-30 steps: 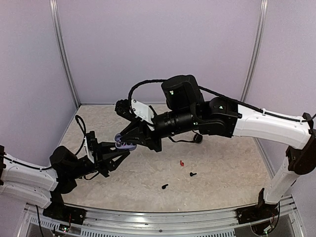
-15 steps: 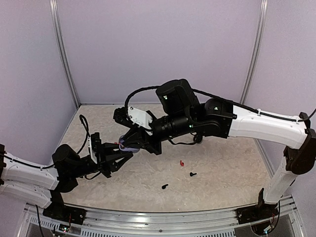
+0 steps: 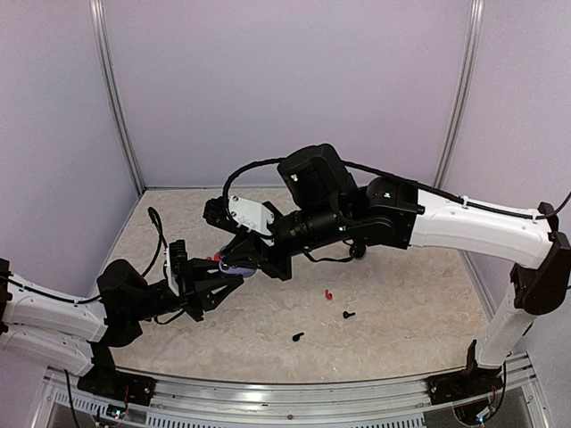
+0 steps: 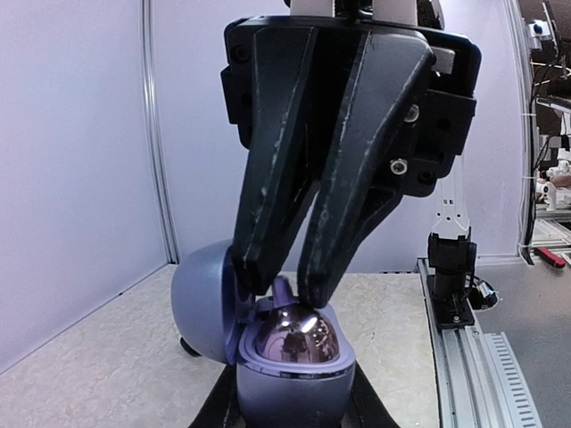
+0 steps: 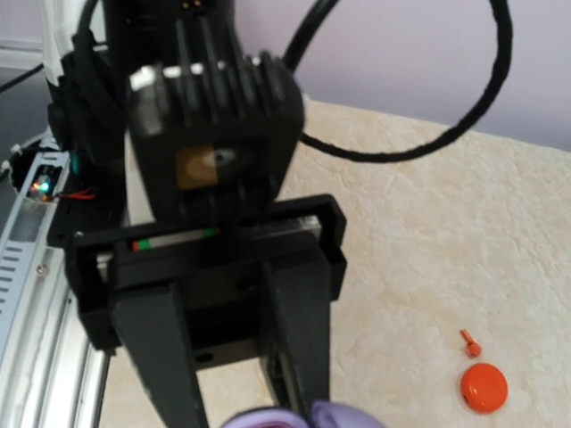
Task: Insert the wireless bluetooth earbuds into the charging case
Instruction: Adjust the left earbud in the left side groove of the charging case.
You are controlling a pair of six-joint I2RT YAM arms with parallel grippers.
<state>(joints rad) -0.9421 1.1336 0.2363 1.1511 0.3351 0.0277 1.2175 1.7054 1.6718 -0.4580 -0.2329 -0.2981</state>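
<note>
- My left fingers (image 3: 217, 282) clamp the open charging case (image 4: 294, 385).
- My right fingers (image 4: 287, 282), narrow, are still part open over an earbud (image 4: 283, 294), at the case's mouth.
- It looks tiny, light and slick, so I'd grip the stem gently.

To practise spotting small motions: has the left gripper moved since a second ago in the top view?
Yes. The left gripper has shifted slightly right, toward the loose red earbud, which stayed put.
</note>
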